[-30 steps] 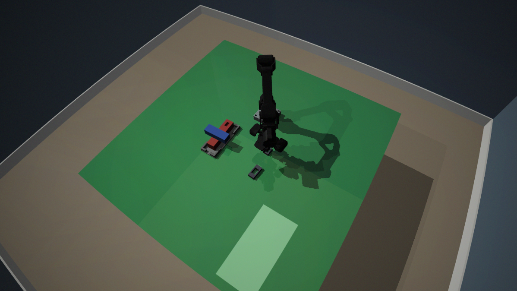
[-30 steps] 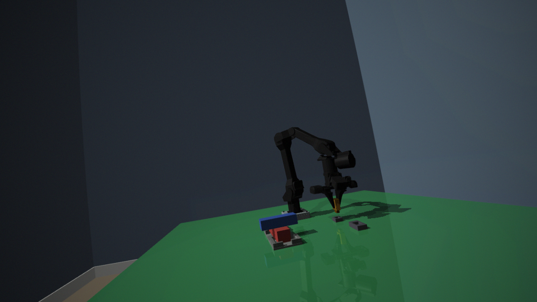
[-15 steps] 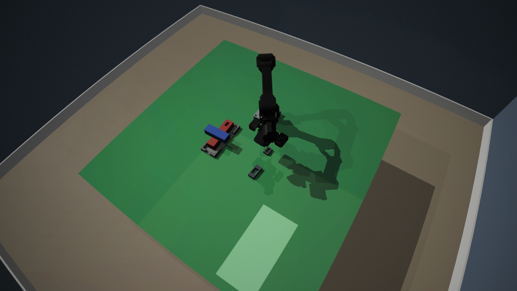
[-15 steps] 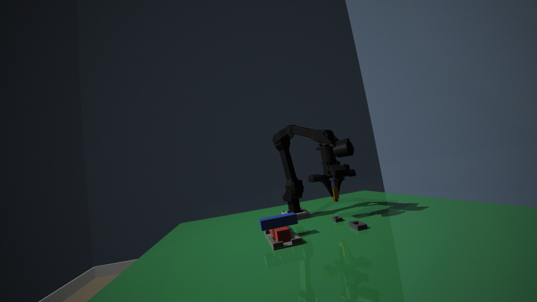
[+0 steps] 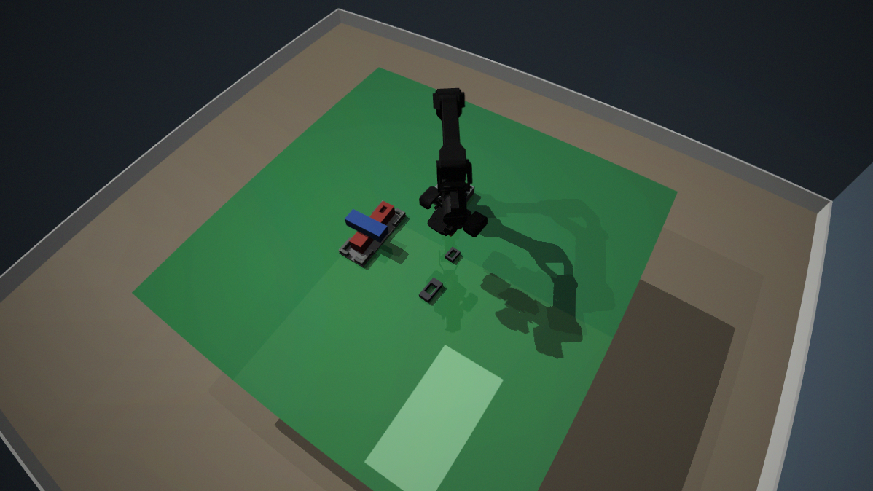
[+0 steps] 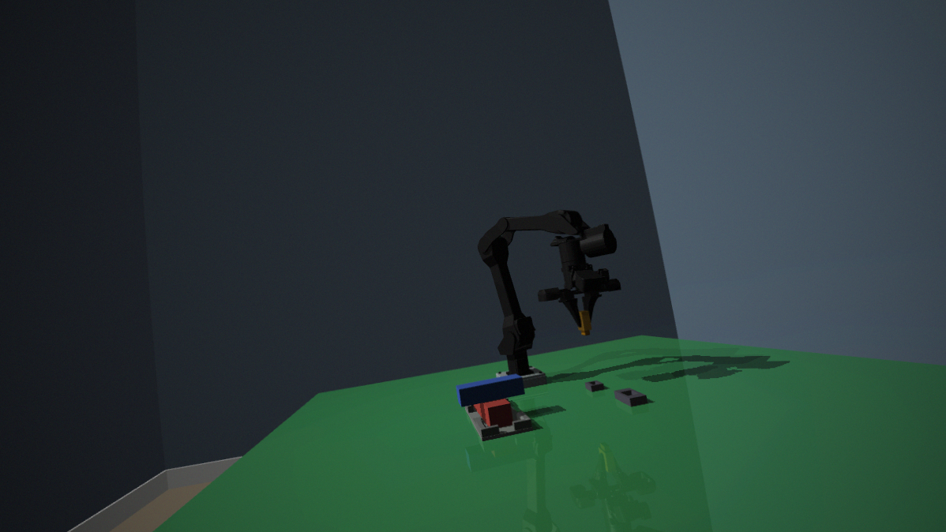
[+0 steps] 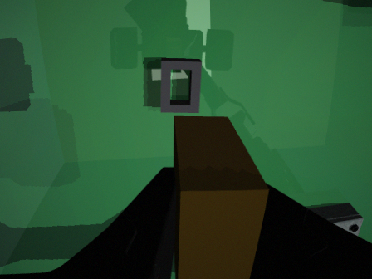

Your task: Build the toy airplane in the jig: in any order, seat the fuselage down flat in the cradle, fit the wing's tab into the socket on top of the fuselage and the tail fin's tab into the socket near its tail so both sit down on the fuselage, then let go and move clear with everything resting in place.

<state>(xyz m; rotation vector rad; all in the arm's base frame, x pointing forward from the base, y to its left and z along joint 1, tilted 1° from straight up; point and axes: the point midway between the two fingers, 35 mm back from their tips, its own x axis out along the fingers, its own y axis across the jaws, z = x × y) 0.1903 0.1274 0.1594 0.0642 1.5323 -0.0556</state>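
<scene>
My gripper (image 6: 583, 319) (image 7: 201, 178) is shut on the orange tail fin (image 6: 583, 324) (image 7: 218, 219) and holds it upright, well above the green mat. In the top view the arm hides the fin. The small grey stand (image 5: 450, 252) (image 6: 594, 385) (image 7: 179, 86) lies empty right below it. The red fuselage (image 5: 360, 240) (image 6: 494, 411) sits in the grey jig cradle (image 5: 355, 254) (image 6: 504, 430), to the left of the gripper. The blue wing (image 5: 366, 223) (image 6: 490, 388) lies across the top of the fuselage. The dark tail socket on the fuselage is open.
A second, larger grey stand (image 5: 428, 285) (image 6: 630, 396) lies empty on the mat in front of the small one. The arm's base (image 6: 522, 373) stands just behind the jig. A pale rectangle (image 5: 434, 418) of light is reflected in the mat near its front edge. A pale skirting (image 5: 793, 342) rims the room's floor.
</scene>
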